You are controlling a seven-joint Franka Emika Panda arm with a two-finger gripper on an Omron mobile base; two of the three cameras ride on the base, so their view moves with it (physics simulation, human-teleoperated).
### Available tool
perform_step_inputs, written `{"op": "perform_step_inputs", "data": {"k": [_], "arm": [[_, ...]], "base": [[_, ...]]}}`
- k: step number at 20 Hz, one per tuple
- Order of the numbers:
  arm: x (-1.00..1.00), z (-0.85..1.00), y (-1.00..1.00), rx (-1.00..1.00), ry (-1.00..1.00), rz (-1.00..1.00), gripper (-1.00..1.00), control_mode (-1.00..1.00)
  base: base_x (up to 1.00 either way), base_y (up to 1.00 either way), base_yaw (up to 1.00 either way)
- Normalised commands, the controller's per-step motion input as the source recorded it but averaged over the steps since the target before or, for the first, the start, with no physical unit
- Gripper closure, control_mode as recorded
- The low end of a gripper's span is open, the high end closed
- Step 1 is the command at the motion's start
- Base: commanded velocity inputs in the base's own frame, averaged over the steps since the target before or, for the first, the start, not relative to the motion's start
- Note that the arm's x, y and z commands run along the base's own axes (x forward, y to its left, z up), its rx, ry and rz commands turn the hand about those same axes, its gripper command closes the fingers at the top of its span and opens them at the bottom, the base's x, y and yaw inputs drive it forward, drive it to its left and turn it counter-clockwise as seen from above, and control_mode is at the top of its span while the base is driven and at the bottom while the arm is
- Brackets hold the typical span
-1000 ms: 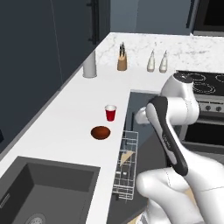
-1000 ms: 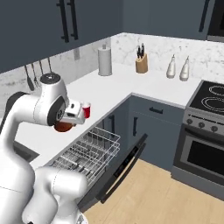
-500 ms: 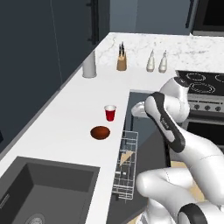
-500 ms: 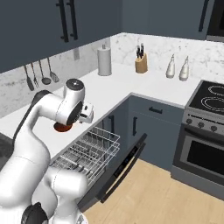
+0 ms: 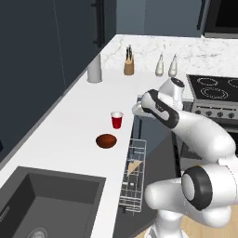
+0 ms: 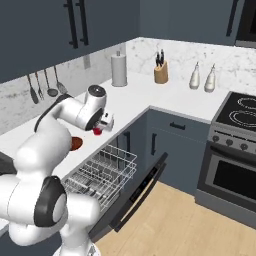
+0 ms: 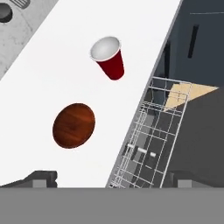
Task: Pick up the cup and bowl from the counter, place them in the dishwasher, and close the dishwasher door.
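The cup (image 5: 116, 120) and bowl (image 5: 106, 141) are seen upright on the counter (image 5: 69, 135), apart; the gripper (image 7: 109, 177), jaws spread and empty, is largely cropped above the pulled-out dishwasher rack (image 6: 102, 170).

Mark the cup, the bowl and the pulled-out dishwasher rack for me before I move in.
cup (image 7: 111, 61), hand view: on its red side wall, below the white rim.
bowl (image 7: 73, 125), hand view: middle of its brown inside.
dishwasher rack (image 6: 102, 170), right base view: on the white wire grid, near the middle.
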Motion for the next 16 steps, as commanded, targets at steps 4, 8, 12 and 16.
{"op": "perform_step_inputs", "data": {"k": [4, 8, 12, 16], "arm": [[0.71, -0.09, 0.02, 0.00, 0.00, 0.00, -1.00, -1.00], [0.59, -0.17, 0.03, 0.00, -0.03, 0.00, -1.00, -1.00], [0.49, -0.16, 0.21, 0.00, 0.00, 0.00, -1.00, -1.00], [0.54, -0.22, 0.19, 0.00, 0.00, 0.00, -1.00, -1.00]], "base": [[0.00, 0.00, 0.00], [0.00, 0.00, 0.00], [0.00, 0.00, 0.00], [0.00, 0.00, 0.00]]}}
